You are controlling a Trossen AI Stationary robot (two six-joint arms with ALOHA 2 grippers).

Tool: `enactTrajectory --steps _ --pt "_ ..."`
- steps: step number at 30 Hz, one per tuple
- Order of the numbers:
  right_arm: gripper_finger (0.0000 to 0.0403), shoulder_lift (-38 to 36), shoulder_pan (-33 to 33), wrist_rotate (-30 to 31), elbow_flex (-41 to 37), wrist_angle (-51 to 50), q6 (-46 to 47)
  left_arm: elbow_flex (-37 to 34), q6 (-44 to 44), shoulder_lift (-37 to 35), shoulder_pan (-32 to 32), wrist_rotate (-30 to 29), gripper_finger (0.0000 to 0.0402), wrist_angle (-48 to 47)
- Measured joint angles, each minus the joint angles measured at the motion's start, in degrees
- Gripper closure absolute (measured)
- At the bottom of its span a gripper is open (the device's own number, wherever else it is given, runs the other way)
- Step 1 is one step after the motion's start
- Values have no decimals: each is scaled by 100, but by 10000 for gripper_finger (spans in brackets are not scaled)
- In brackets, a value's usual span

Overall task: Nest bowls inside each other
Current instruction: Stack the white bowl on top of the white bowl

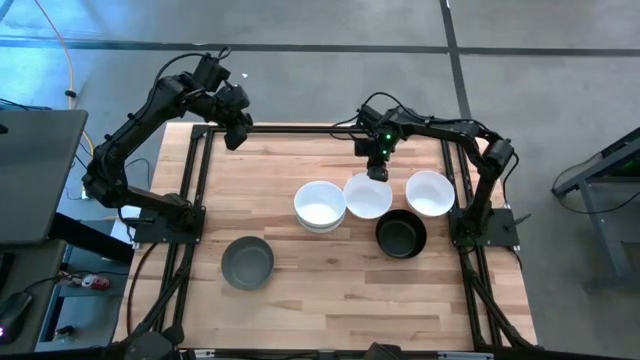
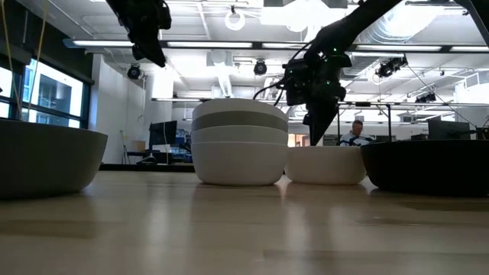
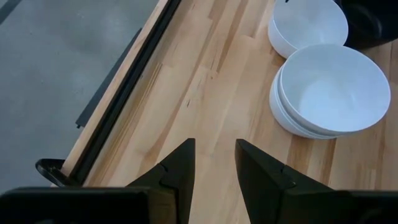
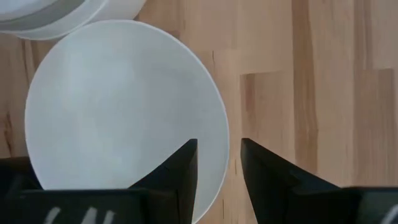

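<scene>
- We saw the bowls spread over the middle and right of the desk [image 1: 300, 160]: a stack of bowls [image 1: 320, 206] with a white one on top, a single white bowl [image 1: 368, 196] just beside it, another white bowl [image 1: 429, 192] further right, a black bowl [image 1: 401, 235] in front of those two, and a grey bowl [image 1: 247, 262] alone, well apart to the left.
- The low view showed a grey band between white layers in the stack, so we judged that nesting had begun there and that the loose bowls lay close by to be added.
- Our right claw [image 1: 377, 172] hung over the far rim of the middle white bowl [image 4: 124, 106], its fingers [image 4: 180, 165] a little apart with the rim lying between them, holding nothing; we took this as lining up for a pinch on the rim, since a thin edge suits narrow jaws.
- Our left claw [image 1: 238, 135] hung high over the far left part of the desk, fingers [image 3: 180, 165] a little apart and empty, kept clear of the work.
- A person [image 2: 354, 133] sat far off in the room beyond.
</scene>
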Motion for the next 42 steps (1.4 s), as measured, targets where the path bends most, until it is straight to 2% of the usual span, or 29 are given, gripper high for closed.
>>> enactTrajectory --steps 7,28,32,38,42 --pt "291 0 11 160 -2 108 191 0 14 2 0 324 297 -2" --pt "293 393 26 208 -9 346 214 0 123 1 4 305 297 -2" --pt "319 393 26 212 -9 345 190 0 129 0 4 304 297 -2" --pt "391 393 27 209 -9 343 162 0 127 0 4 302 297 -2" --pt "397 393 26 223 -9 339 144 0 125 0 4 302 297 -2"
